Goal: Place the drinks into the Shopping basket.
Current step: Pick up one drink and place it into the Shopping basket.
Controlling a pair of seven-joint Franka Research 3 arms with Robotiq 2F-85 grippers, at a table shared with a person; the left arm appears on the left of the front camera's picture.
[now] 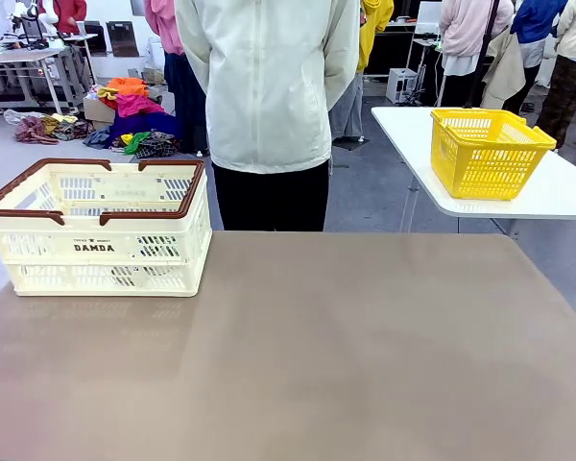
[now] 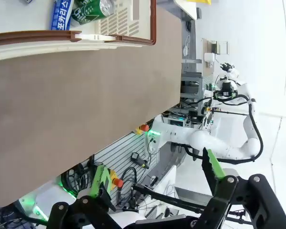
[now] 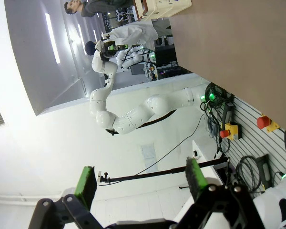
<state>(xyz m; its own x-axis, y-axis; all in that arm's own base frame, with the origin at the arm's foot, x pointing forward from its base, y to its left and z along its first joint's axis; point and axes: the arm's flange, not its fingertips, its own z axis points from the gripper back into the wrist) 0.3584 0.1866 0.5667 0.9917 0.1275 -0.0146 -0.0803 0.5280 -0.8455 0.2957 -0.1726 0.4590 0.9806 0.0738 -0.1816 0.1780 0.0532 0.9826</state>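
Both my claws, left claw [image 2: 155,179] and right claw [image 3: 140,183], hang apart and empty off the brown surface [image 1: 298,355]; a green can [image 2: 91,9] and a blue can [image 2: 61,14] lie in the cream latticed brown-rimmed basket [image 1: 96,252], job looking finished.

The basket [image 1: 101,230] is showing "DAMDA" in dark capitals on the middle of its near side in the front view; a line of smaller print is sitting just above that word, too small to read. In the left wrist view, a blue can [image 2: 61,14] inside the basket is carrying white Korean lettering along its side, sideways in the picture and cut off at the edge, so not fully readable. The green can [image 2: 92,9] next to it is bearing white lettering that is too cropped to make out.
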